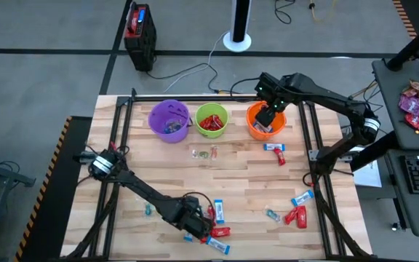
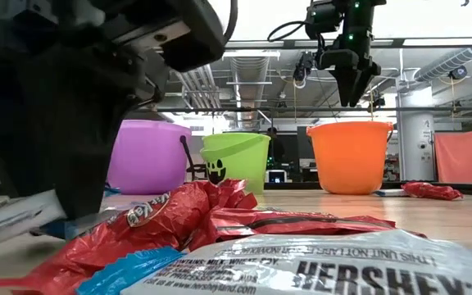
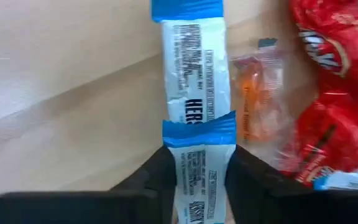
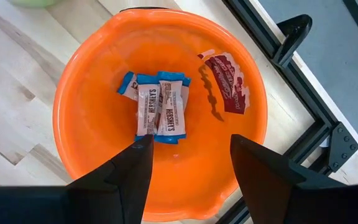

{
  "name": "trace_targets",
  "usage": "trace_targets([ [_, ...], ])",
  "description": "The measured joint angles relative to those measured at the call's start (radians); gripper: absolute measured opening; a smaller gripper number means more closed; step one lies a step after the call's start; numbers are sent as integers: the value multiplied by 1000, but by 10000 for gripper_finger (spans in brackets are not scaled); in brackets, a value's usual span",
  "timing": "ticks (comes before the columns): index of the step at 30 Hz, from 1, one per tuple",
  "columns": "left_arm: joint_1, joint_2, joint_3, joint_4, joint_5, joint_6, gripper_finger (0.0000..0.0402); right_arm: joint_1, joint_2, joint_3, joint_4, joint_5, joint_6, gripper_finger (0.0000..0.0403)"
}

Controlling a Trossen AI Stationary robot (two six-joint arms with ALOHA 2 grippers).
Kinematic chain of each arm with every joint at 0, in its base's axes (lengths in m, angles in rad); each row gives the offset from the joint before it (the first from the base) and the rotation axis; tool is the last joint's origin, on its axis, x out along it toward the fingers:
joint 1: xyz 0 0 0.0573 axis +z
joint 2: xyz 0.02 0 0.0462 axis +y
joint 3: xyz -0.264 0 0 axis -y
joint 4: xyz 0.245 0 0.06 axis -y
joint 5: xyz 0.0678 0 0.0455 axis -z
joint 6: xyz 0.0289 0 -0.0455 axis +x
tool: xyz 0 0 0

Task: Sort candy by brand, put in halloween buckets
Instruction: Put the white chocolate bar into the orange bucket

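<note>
My left gripper is low over the table's near edge, shut on a blue-and-white bar. A second bar, red wrappers and a clear twisted piece lie just beyond it. My right gripper hangs open above the orange bucket, touching nothing. That bucket holds blue-and-white bars and one red wrapper. The purple bucket and green bucket stand on their bases to its left, along the far side. My left gripper pinches the blue-and-white bar between its two fingers, one on each long edge, so they lie across it. The bar's blue crimped end sticks out just past the fingertips. The gripper comes down from above. I cannot tell whether the bar is off the table.
Loose candy lies on the wood: clear pieces before the green bucket, a blue-and-red pair before the orange one, and red, blue and teal pieces near the right corner. A black frame borders the table.
</note>
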Motion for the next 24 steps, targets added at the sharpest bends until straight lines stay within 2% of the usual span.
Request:
trace_targets([
  [2, 0, 0, 2, -2, 0, 0, 69, 0, 0, 0, 0, 0, -3, 206],
  [12, 1, -57, 17, -23, 2, 34, 68, 0, 0, 0, 7, -1, -14, 206],
  [20, 42, -248, -11, -146, -103, 145, 68, 0, 1, 0, 17, -29, -26, 206],
  [24, 67, -261, -41, -219, -102, 196, 73, 0, 1, 0, 18, -40, -22, 206],
])
